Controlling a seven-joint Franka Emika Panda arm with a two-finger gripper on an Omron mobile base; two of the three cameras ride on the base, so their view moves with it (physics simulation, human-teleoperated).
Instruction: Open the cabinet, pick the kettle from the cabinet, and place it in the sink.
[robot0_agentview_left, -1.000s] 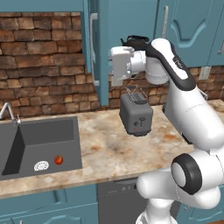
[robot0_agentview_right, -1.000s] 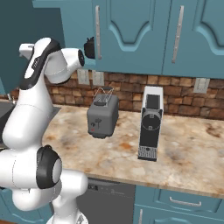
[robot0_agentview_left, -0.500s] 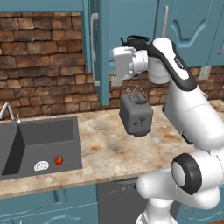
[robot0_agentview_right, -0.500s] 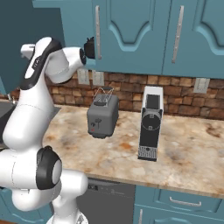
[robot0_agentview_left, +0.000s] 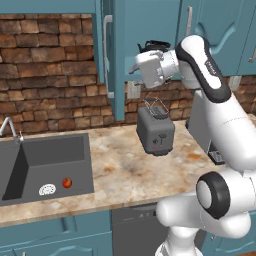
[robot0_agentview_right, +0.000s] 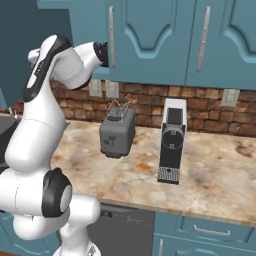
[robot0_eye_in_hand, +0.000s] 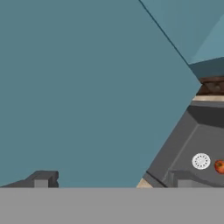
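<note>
Hand view is giving me a flat, matte teal panel of the cabinet (robot0_eye_in_hand: 87, 87) close up, with the two dark fingers (robot0_eye_in_hand: 42, 179) standing wide apart at the bottom and nothing between them. Past the panel's edge I'm seeing the sink (robot0_eye_in_hand: 183, 135), a dark grey rectangular basin with a round white drain and a small red fruit (robot0_eye_in_hand: 219, 166). From the left base view, the gripper (robot0_agentview_left: 134, 70) is sitting just beside the long silver bar handle (robot0_agentview_left: 107, 55), above the boxy grey toaster (robot0_agentview_left: 155, 131) on the beige marbled table (robot0_agentview_left: 115, 165). I'm making out the kettle. Since a second ago the arm has shifted to the right; the fingers are staying apart.
</note>
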